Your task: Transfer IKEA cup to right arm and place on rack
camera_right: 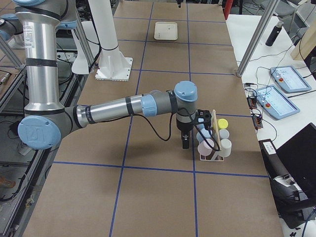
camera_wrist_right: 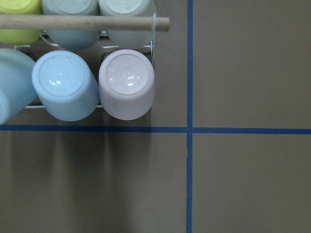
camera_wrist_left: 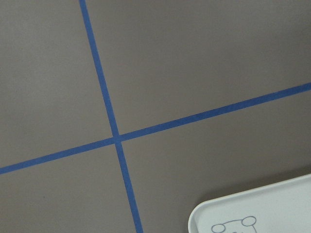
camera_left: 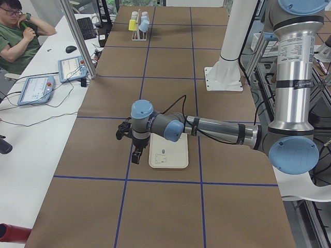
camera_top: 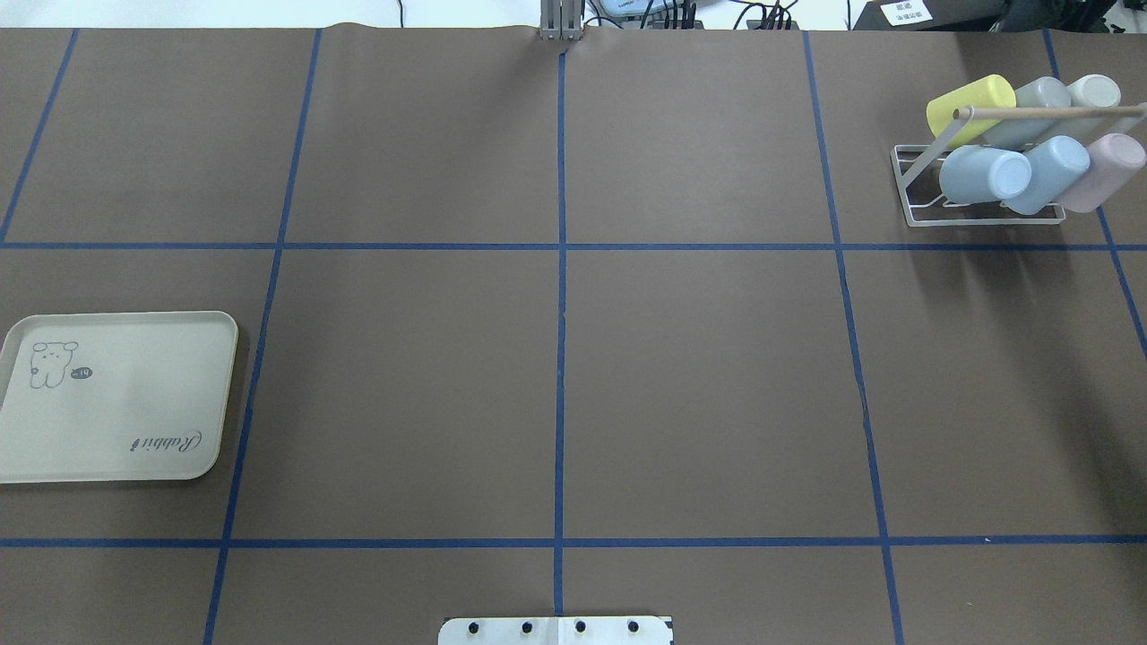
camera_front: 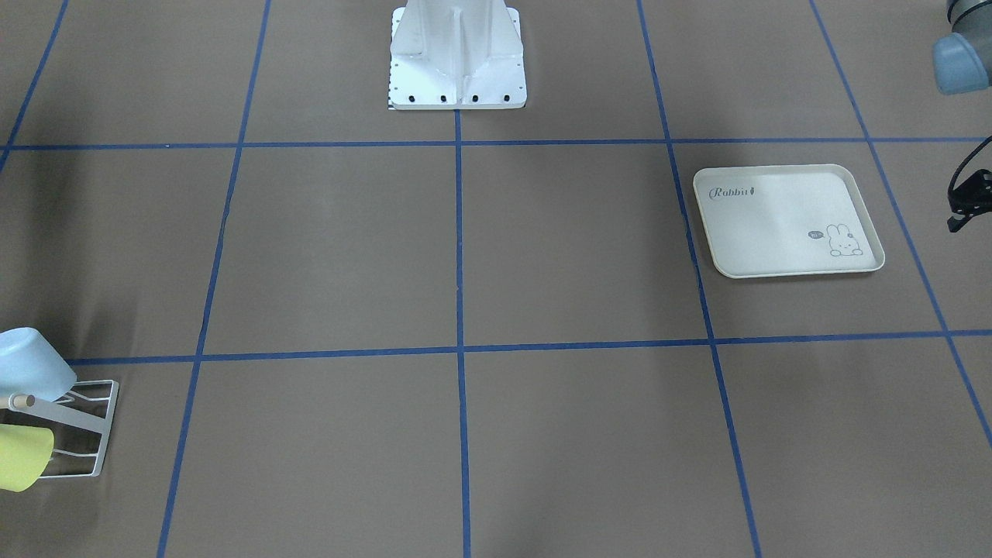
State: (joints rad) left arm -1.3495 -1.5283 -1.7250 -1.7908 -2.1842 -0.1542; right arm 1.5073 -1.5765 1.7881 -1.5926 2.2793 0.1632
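The white wire rack stands at the far right of the table and holds several cups hanging upside down at a tilt: a yellow one, two blue ones and a pink one among them. I cannot tell which is the IKEA cup. The right wrist view looks straight down on the pink cup under the wooden peg. My right arm reaches out with its gripper just beside the rack; whether it is open I cannot tell. My left gripper hangs beside the tray, state unclear.
A cream rabbit-printed tray with nothing on it lies at the table's left. The robot's white base stands at mid-table edge. A seated person and control tablets are on a side desk.
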